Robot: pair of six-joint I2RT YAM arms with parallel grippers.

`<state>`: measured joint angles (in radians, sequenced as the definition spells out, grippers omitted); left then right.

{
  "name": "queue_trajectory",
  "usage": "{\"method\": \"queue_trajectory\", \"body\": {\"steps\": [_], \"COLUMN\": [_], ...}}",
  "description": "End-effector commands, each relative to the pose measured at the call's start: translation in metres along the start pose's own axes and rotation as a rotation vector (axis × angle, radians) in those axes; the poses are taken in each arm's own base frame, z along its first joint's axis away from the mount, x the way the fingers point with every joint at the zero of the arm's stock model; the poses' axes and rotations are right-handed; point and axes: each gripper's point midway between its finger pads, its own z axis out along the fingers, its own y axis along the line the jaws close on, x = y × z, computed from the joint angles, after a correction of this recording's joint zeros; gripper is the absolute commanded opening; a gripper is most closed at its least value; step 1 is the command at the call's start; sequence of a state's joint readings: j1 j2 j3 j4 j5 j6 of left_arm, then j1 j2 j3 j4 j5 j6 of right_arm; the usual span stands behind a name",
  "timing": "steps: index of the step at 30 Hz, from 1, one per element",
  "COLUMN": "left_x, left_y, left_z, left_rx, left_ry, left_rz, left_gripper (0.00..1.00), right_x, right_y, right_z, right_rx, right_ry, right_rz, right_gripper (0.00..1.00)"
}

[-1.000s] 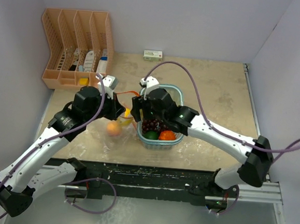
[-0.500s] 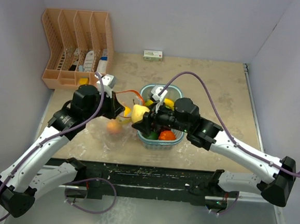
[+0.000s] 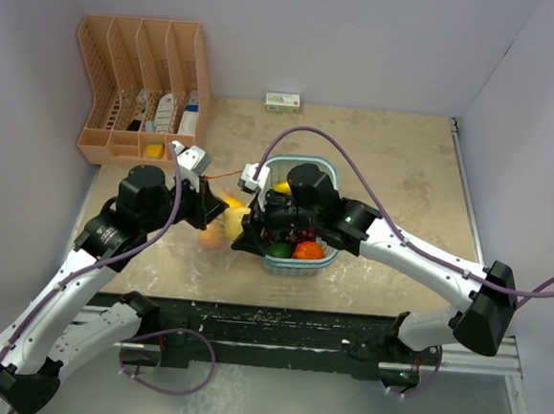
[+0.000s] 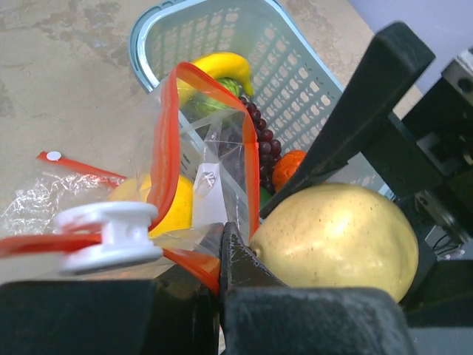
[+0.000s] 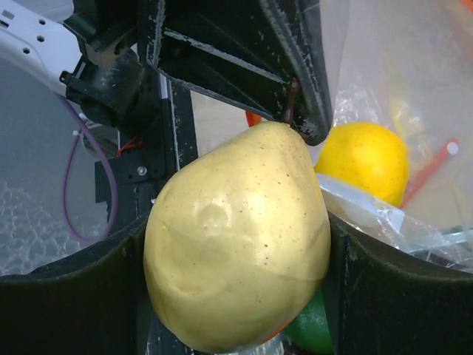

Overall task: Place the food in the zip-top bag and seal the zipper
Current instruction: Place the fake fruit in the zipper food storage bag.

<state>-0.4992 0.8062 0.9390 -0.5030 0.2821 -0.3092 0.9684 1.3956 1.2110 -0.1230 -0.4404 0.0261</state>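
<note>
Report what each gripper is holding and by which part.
Right gripper: the yellow pear, clamped across its wide body. Left gripper: the zip-top bag, pinched at the orange-red zipper strip along its mouth.

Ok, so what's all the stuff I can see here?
pear: one, yellow, in the right tool
zip-top bag: one, clear, left of the basket
zipper: one, orange-red, along the bag's mouth
round fruit: one, yellow, inside the bag
peach-like fruit: one, pink-orange, seemingly low in the bag
basket: one, light blue, mid-table
grapes: one bunch, dark red, in the basket
banana: one, yellow, in the basket
orange fruit: one, orange, in the basket
green fruit: one, green, in the basket
rack: one, peach-coloured, back left corner
small box: one, white-green, by the back wall
left tool: one, black, shut on the bag's mouth edge
right tool: one, black, shut on the pear
</note>
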Motion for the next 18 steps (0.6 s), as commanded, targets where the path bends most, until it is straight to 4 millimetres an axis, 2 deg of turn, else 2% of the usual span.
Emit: {"method": "queue_trajectory", "body": {"steps": [1, 4, 9, 12, 18], "left_x": [-0.002, 0.009, 0.019, 0.025, 0.025], "left_y": [-0.02, -0.021, -0.033, -0.033, -0.039], "left_z": [-0.012, -0.013, -0.017, -0.018, -0.022], "left_rx": [0.118, 0.131, 0.223, 0.229, 0.266], "left_ry": [-0.031, -0.013, -0.002, 0.017, 0.004], "left_rz": [0.086, 0.092, 0.121, 0.135, 0.151], "left_gripper": [0.0, 0.0, 0.0, 0.0, 0.0], "right_x": [-0.034, -0.036, -0.028, -0.032, -0.034], "right_y": [-0.003, -0.003, -0.016, -0.018, -0.039], "right_z": [-0.014, -0.016, -0.007, -0.008, -0.01], "right_rx": [0.002, 0.001, 0.001, 0.004, 0.087], "right_ry": [-0.062, -0.068, -0.03, -0.031, -0.034], "right_rz": [-0.06, -0.059, -0.021, -0.015, 0.006], "right_gripper": [0.39, 0.4, 0.39, 0.38, 0.38]}}
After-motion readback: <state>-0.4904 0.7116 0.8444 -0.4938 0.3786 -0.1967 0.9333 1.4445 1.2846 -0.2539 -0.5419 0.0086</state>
